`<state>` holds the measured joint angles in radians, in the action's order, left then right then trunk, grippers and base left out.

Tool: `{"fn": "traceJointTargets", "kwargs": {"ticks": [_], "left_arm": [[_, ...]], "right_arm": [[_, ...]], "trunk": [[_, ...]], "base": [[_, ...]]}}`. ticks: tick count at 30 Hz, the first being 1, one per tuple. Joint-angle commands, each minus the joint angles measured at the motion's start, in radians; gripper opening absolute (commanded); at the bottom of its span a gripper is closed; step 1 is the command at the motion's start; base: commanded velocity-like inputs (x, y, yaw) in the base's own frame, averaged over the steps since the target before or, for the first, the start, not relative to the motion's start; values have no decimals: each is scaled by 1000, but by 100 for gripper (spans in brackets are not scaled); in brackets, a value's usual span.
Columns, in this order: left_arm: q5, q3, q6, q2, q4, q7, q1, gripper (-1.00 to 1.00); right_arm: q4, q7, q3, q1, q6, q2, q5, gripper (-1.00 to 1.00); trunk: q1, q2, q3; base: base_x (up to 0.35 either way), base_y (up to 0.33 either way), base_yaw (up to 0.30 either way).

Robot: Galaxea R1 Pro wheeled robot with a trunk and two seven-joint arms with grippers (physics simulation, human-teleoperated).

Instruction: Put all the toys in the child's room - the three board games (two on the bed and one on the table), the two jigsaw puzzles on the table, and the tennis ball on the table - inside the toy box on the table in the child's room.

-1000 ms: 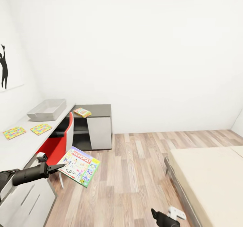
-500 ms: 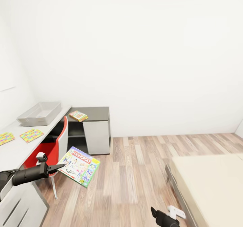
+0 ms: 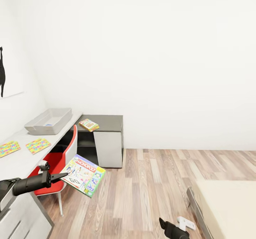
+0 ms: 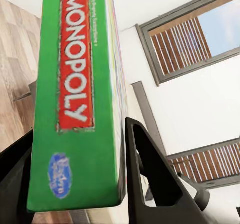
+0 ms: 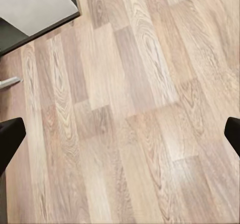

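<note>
My left gripper [image 3: 63, 176] is shut on the edge of a colourful Monopoly board game [image 3: 84, 175], held tilted above the floor beside the table [image 3: 21, 159]; its green edge [image 4: 75, 109] sits between both black fingers. The light-grey toy box [image 3: 49, 121] rests at the table's far end with a bit of blue inside. Two jigsaw puzzles [image 3: 38, 145] [image 3: 9, 148] lie flat on the tabletop. Another small printed board game [image 3: 89, 125] lies on the dark cabinet top. My right gripper [image 5: 121, 138] hangs open over bare floor. The tennis ball is out of view.
A red chair [image 3: 60, 159] stands tucked at the table, just behind the held box. A grey cabinet [image 3: 106, 144] joins the table's far end. The bed [image 3: 227, 207] fills the lower right corner. Wood-plank floor [image 3: 153, 189] lies between bed and table.
The whole picture has shifted, so the camera moved: the table and toy box sit further right, the bed lower, and a wall silhouette shows again. Both arms hold their pose.
</note>
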<state>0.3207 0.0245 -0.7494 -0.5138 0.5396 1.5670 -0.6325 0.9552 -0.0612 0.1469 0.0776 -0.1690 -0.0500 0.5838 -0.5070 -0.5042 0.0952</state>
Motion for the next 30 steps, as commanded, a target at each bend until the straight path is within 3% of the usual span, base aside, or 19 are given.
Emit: {"fn": "traceJointTargets", "kwargs": {"ticks": [1, 30], "left_arm": [[1, 1, -10, 0, 0, 4, -1, -100], [1, 6, -10, 0, 0, 4, -1, -100]], "right_arm": [[2, -6, 4, 1, -3, -2, 8, 100], [3, -6, 5, 1, -3, 2, 8, 100]], "trunk": [[-1, -2, 2], [-1, -2, 5]], "base": [[324, -61, 30], [315, -99, 1]]}}
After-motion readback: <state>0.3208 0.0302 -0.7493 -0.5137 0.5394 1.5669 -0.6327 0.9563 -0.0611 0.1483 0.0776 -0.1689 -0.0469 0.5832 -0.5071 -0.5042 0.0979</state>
